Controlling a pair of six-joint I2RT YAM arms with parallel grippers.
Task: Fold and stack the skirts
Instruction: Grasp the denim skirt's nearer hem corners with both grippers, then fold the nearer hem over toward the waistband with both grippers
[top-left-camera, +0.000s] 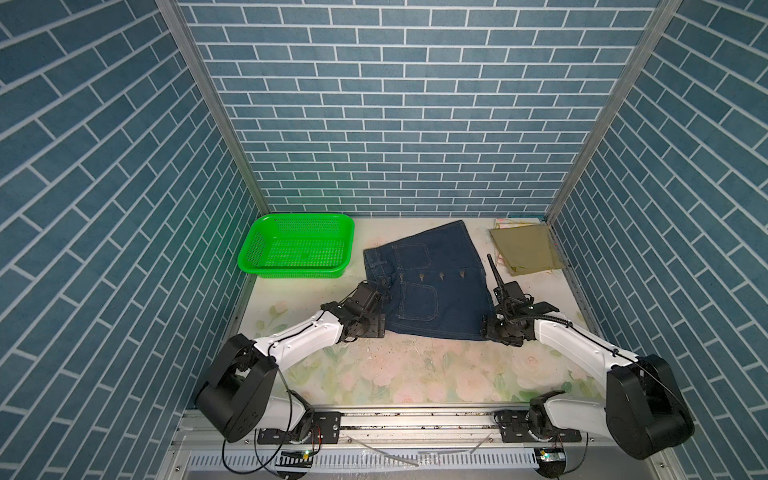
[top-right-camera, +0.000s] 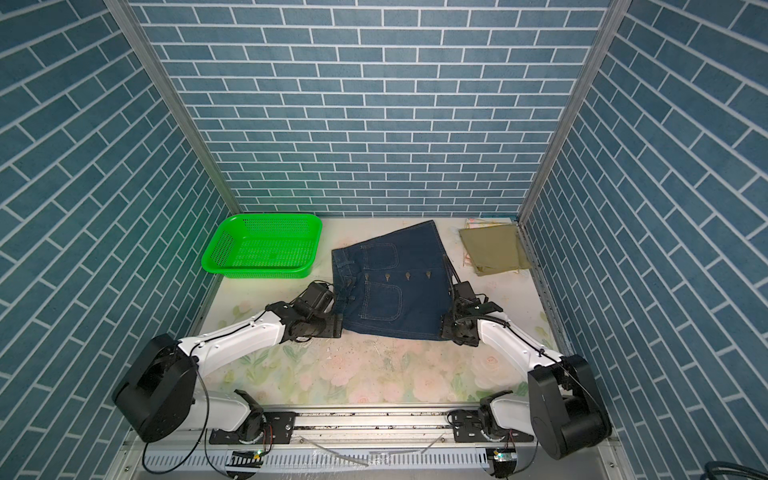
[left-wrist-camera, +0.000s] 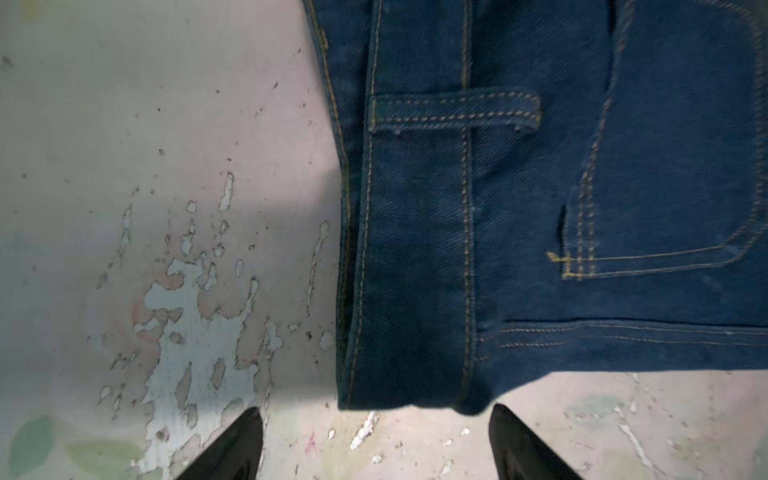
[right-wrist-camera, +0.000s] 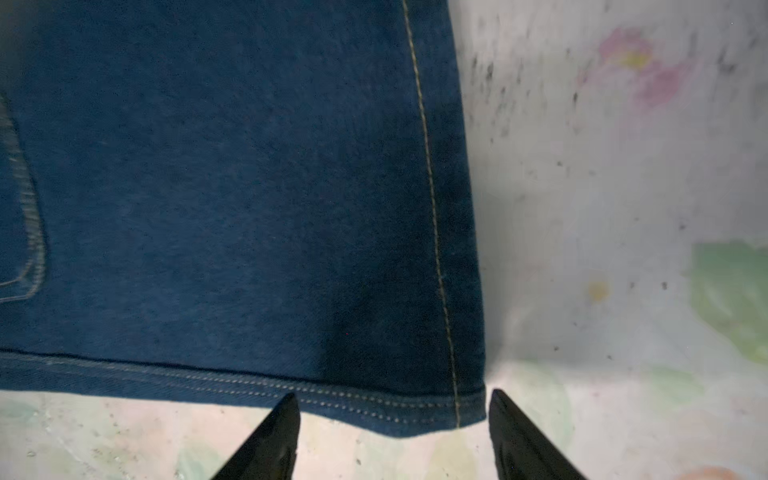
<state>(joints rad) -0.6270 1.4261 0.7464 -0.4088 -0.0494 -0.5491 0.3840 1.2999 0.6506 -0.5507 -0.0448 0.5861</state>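
The dark blue denim skirt (top-left-camera: 436, 282) (top-right-camera: 399, 282) lies flat mid-table, pockets and buttons up. My left gripper (top-left-camera: 380, 330) (left-wrist-camera: 376, 411) is open at its near-left waistband corner (left-wrist-camera: 407, 386), fingertips on either side of the corner. My right gripper (top-left-camera: 488, 332) (right-wrist-camera: 394, 395) is open too, its fingertips astride the near-right hem corner (right-wrist-camera: 415, 407), the cloth still flat between them. At the back right the folded olive-khaki skirt (top-left-camera: 525, 249) (top-right-camera: 492, 249) rests on the pastel floral skirt (top-left-camera: 505, 222), of which only the edges show.
A green perforated basket (top-left-camera: 291, 272) (top-right-camera: 257, 272) stands at the back left, nothing in it. The tabletop (top-left-camera: 415, 374) has a worn floral cover. Brick-pattern walls close in the left, right and back sides.
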